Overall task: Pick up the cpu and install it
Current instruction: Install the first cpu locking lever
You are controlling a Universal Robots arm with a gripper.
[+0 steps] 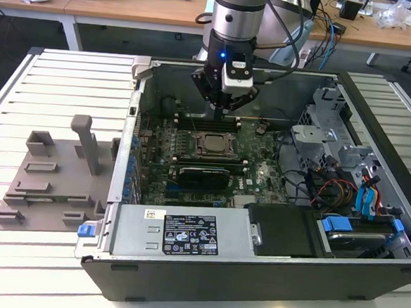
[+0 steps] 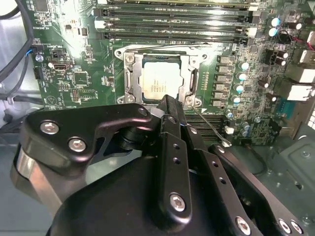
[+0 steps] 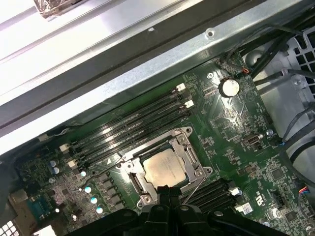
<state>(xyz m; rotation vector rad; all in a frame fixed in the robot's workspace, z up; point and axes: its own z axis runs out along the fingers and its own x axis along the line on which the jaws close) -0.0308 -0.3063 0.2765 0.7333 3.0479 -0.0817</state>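
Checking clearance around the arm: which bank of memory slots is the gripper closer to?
The bank beyond the socket, toward the case's back wall: the gripper hangs right over it. The other bank lies on the socket's near side.

The cpu [image 2: 158,81] [image 3: 164,168] [image 1: 211,144], a flat square chip with silver-grey top plate, lies level, seated inside the motherboard socket frame [image 2: 129,78].

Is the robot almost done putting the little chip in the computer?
Nearly, it seems. The cpu already lies flat inside the socket frame on the motherboard. The gripper hovers above the board and carries nothing. The frame looks open around the chip, so clamping it seems left.
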